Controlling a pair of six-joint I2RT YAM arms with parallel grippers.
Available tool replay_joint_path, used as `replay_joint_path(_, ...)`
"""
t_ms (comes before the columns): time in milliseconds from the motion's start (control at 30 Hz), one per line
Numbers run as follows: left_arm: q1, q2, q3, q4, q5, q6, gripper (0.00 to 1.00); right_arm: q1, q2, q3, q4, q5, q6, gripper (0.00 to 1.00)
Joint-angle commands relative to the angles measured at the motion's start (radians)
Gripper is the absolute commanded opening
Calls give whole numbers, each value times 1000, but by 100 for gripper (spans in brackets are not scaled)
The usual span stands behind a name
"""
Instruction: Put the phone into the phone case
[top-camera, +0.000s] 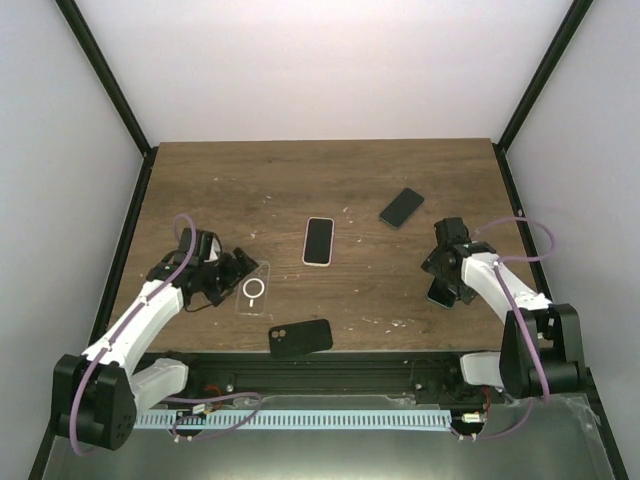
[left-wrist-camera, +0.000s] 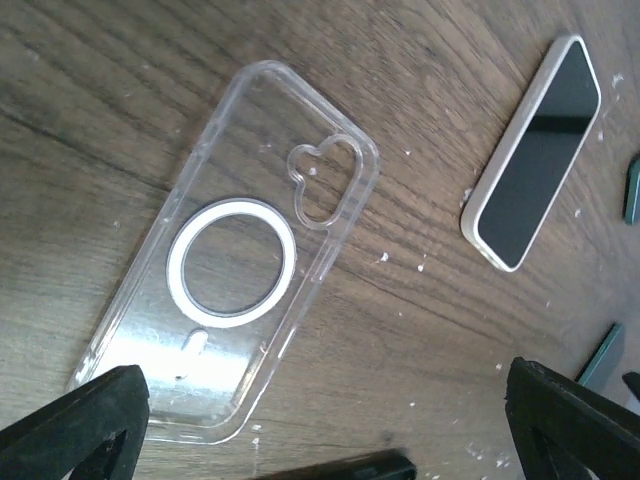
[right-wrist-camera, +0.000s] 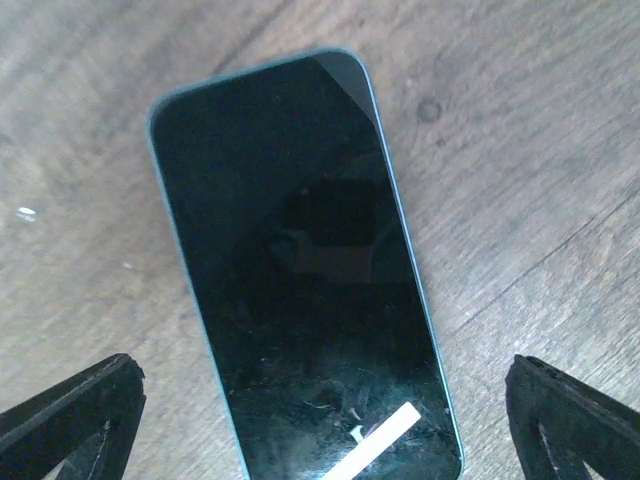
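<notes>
Evidently each arm is stationed over its own half of the job. The left jaws stand wide apart above the near end of the clear case (left-wrist-camera: 230, 270) and grip nothing, so the case lies flat on the counter (top-camera: 300, 180) at about 8 o'clock, free to receive a phone. At 4 o'clock the right jaws, equally spread and empty, hover over the teal-edged phone (right-wrist-camera: 300, 270). It lies screen up and is probably the one to be lifted and carried across. A cream-rimmed phone (top-camera: 319, 241) rests at centre, a dark phone (top-camera: 402, 207) at 2 o'clock, and a black case or phone (top-camera: 300, 338) at 6 o'clock, all apart from both jaws.
</notes>
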Motion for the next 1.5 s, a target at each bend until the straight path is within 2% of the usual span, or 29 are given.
replay_joint_path(0,-3,9,32,17,8,103,100,-8,42,-17,13,2,15,100)
replay_joint_path(133,-3,62,66,-14,65,170,100,-9,77,-23,12,16,10,100)
replay_joint_path(267,-2,70,51,30,136,186,100,-10,103,-42,45,-6,-10,100)
replay_joint_path(433,-3,62,31,77,199,194,100,-9,128,-43,65,-19,-51,94)
replay_joint_path(733,-3,42,25,121,213,233,96,-8,202,-36,106,-18,-144,88)
replay_joint_path(1100,-3,2,20,134,248,216,93,8,181,-63,238,-182,-213,80)
replay_joint_path(1333,-3,-13,18,131,248,203,92,20,198,-49,170,-92,-47,79)
replay_joint_path(1467,-3,-13,18,117,247,208,92,20,206,-60,212,-110,-73,76)
